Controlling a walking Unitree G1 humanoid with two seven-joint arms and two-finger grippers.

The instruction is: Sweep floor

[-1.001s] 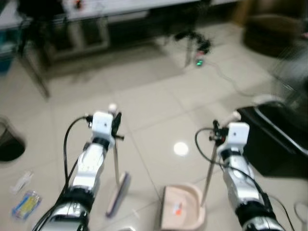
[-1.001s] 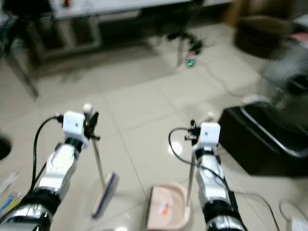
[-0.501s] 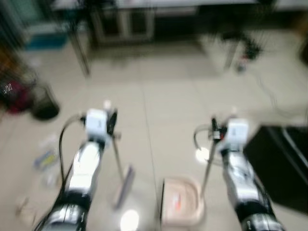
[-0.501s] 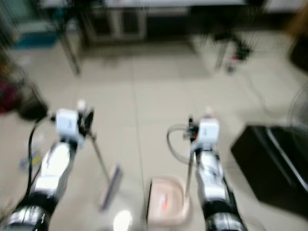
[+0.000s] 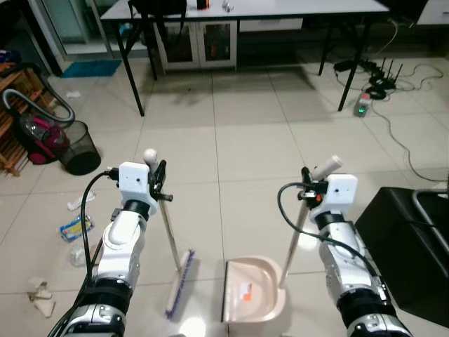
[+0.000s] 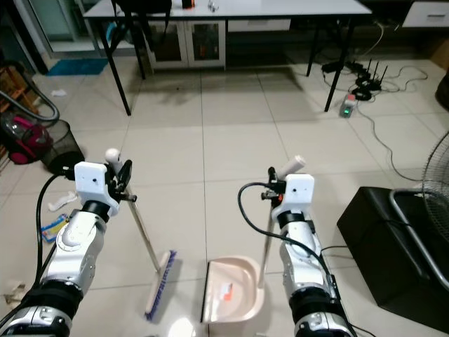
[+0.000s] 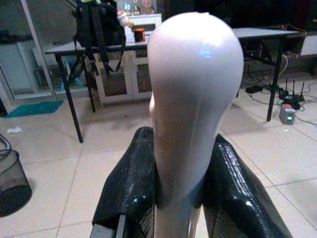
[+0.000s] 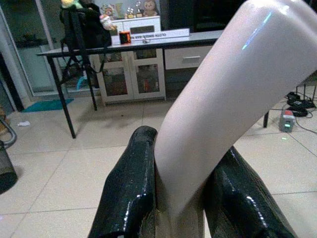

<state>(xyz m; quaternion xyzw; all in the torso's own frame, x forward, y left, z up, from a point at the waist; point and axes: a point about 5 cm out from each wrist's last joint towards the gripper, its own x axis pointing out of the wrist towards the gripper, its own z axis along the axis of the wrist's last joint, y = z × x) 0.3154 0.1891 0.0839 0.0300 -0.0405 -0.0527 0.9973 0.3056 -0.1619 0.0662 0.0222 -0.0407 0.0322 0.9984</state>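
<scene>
My left gripper (image 5: 161, 181) is shut on the thin handle of a broom (image 5: 179, 283), whose purple-bristled head rests on the tile floor between my arms. The handle's white knob (image 7: 193, 99) rises between the black fingers (image 7: 131, 188) in the left wrist view. My right gripper (image 5: 307, 185) is shut on the upright handle (image 8: 223, 99) of a beige dustpan (image 5: 252, 288), which sits flat on the floor beside the broom head. Litter lies at my left: a blue wrapper (image 5: 74, 228), a white scrap (image 5: 77, 203) and crumpled paper (image 5: 41, 295).
A black mesh bin (image 5: 81, 147) and a pink vacuum cleaner (image 5: 35, 130) stand at the left. A black-legged table (image 5: 245, 8) spans the back. Cables and a power strip (image 5: 362, 107) lie at the back right. A black box (image 5: 414, 246) and a fan (image 6: 428, 182) stand close on my right.
The camera has turned left and the blur has cleared, bringing the vacuum into view. Both grippers keep their hold; broom and dustpan stay between my arms.
</scene>
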